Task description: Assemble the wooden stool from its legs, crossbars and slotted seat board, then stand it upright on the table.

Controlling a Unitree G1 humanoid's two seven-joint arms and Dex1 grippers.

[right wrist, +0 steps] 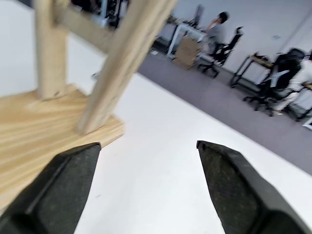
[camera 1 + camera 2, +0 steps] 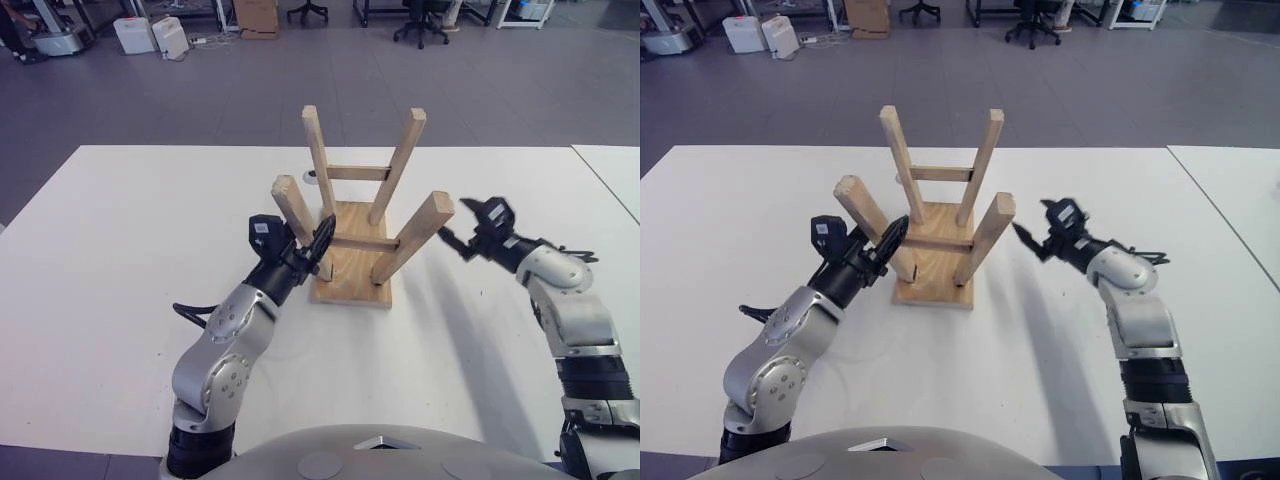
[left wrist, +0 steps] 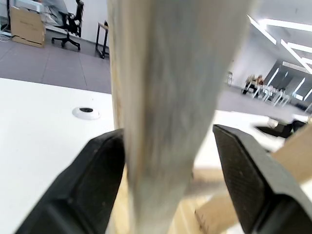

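The wooden stool rests upside down on the white table (image 2: 140,230), its seat board (image 2: 350,288) flat and all legs pointing up. One crossbar (image 2: 355,172) joins the far legs and another (image 2: 365,242) the near ones. My left gripper (image 2: 318,248) is shut around the lower part of the near-left leg (image 2: 290,205), a finger on each side of the leg (image 3: 165,97). My right gripper (image 2: 455,224) hangs open just right of the top of the near-right leg (image 2: 415,238), apart from it. The right wrist view has that open gripper (image 1: 146,156) over bare table beside the seat board (image 1: 29,126).
A round cable grommet (image 2: 310,178) is set in the table behind the stool. A second white table (image 2: 615,170) adjoins at the far right across a narrow gap. Bare tabletop lies on both sides and in front of the stool. Beyond the far edge is open floor.
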